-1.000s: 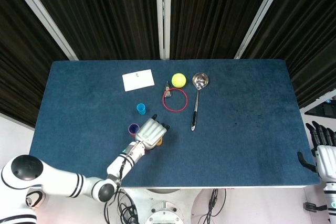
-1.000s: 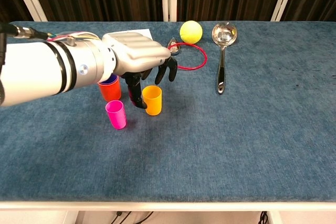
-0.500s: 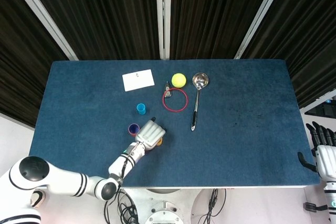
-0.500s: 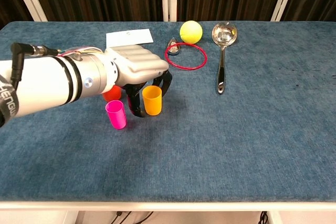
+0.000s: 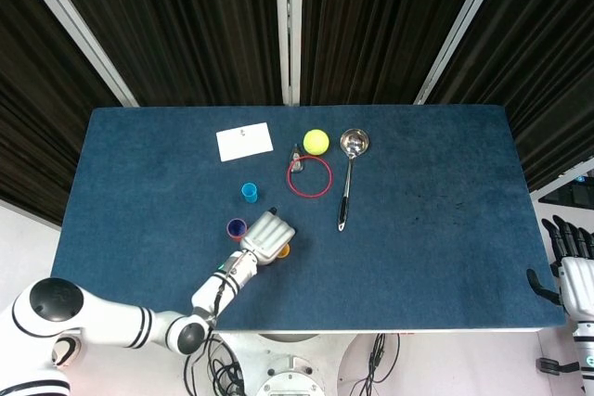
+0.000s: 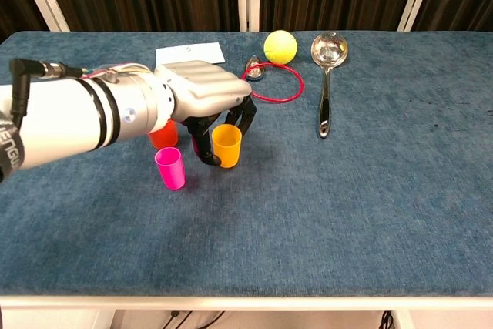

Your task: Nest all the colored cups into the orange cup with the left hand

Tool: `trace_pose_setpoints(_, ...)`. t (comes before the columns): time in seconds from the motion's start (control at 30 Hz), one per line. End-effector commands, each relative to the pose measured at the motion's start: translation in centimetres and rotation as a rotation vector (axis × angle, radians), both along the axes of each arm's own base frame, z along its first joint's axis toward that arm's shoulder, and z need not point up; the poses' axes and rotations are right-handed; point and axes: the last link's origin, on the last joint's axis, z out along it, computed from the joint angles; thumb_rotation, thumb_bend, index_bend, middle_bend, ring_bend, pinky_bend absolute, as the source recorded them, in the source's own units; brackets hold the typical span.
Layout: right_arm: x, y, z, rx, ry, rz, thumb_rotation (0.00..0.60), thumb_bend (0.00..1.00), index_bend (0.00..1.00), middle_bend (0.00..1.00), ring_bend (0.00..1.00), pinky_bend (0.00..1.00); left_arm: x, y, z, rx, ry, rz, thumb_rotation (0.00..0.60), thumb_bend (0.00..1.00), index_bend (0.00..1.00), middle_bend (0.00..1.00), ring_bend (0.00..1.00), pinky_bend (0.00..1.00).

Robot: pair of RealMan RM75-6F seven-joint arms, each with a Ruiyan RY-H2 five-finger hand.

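The left hand (image 6: 206, 102) has dropped onto the yellow-orange cup (image 6: 226, 146) in the last second and drawn its dark fingers (image 6: 202, 144) in round it; a moment ago they hung spread above and beside it, and now they wrap its sides, thumb on the near left, the others behind. I'd judge the hand is still closing, though I can't tell if the base is clear of the blue tablecloth (image 6: 370, 190). The cup stands upright, long axis vertical, mouth up, near the table's front edge and left of centre. Just to its left is the pink cup (image 6: 170, 168), also upright, and behind that the red-orange cup (image 6: 162, 134), half hidden by the wrist; the head view shows a purple cup (image 5: 237, 227) sitting inside it. The small blue cup (image 5: 249, 192) stands further back, apart. The right hand (image 5: 574, 266) hangs off the table's near right corner, its fingers apart, holding nothing.
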Motion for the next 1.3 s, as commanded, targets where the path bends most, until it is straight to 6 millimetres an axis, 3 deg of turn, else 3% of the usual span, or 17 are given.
trace_pose_setpoints(0.03, 0.0, 0.0, 0.0, 0.000, 0.000, 0.001, 0.600, 0.30, 0.00, 0.00, 0.00, 0.00, 0.6, 0.2, 1.0, 0.009, -0.035, 0.006, 0.600, 0.22, 0.49, 0.54, 0.59, 0.28)
trace_pose_setpoints(0.3, 0.3, 0.0, 0.2, -0.005, 0.002, 0.008, 0.600, 0.30, 0.00, 0.00, 0.00, 0.00, 1.7, 1.2, 4.6, 0.043, -0.142, 0.073, 0.600, 0.22, 0.49, 0.54, 0.59, 0.28)
trace_pose_setpoints(0.6, 0.6, 0.1, 0.2, 0.000, 0.005, 0.018, 0.600, 0.30, 0.00, 0.00, 0.00, 0.00, -1.3, 2.0, 7.2, 0.081, -0.119, 0.168, 0.600, 0.22, 0.50, 0.54, 0.59, 0.28)
trace_pose_setpoints(0.8, 1.0, 0.1, 0.2, -0.002, 0.006, 0.028, 0.600, 0.30, 0.00, 0.00, 0.00, 0.00, -3.0, 2.1, 7.5, 0.076, -0.096, 0.213, 0.600, 0.22, 0.50, 0.54, 0.59, 0.28)
trace_pose_setpoints(1.3, 1.3, 0.1, 0.4, -0.006, 0.016, 0.029, 0.600, 0.30, 0.00, 0.00, 0.00, 0.00, -5.2, 3.0, 7.7, 0.089, -0.082, 0.261, 0.600, 0.22, 0.50, 0.53, 0.58, 0.29)
